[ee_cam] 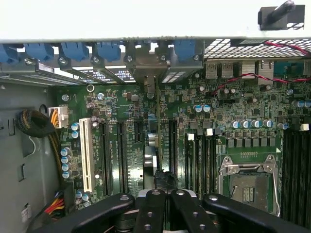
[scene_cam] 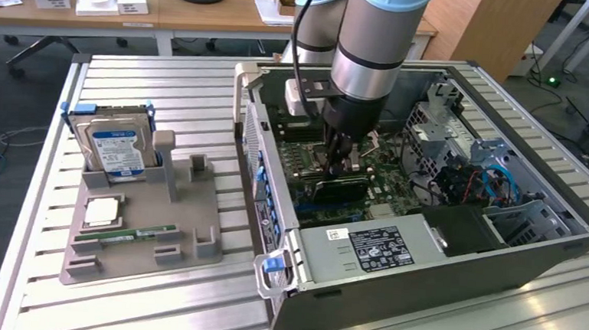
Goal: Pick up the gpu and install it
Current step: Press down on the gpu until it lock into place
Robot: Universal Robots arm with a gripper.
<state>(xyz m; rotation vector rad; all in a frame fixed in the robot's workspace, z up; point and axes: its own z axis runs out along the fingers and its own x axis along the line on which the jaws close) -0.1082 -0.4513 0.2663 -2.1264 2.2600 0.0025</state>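
Observation:
My gripper [scene_cam: 337,166] reaches down into the open computer case [scene_cam: 273,171], over the green motherboard [scene_cam: 391,178]. Just under its fingers a dark flat card, the gpu [scene_cam: 336,187], stands on edge above the expansion slots. In the wrist view the gpu [ee_cam: 150,158] shows edge-on, running from my shut gripper [ee_cam: 163,195] to its metal bracket [ee_cam: 146,65] at the case's rear wall. It lines up with a black slot between its neighbours. Whether it sits fully in the slot I cannot tell.
A grey parts holder [scene_cam: 183,231] on the exterior view's left carries a hard drive [scene_cam: 114,148], a processor [scene_cam: 101,213] and a green memory stick [scene_cam: 127,234]. The power supply [scene_cam: 366,250] and drive cage [scene_cam: 450,125] crowd the case. The processor socket [ee_cam: 248,182] lies beside the slots.

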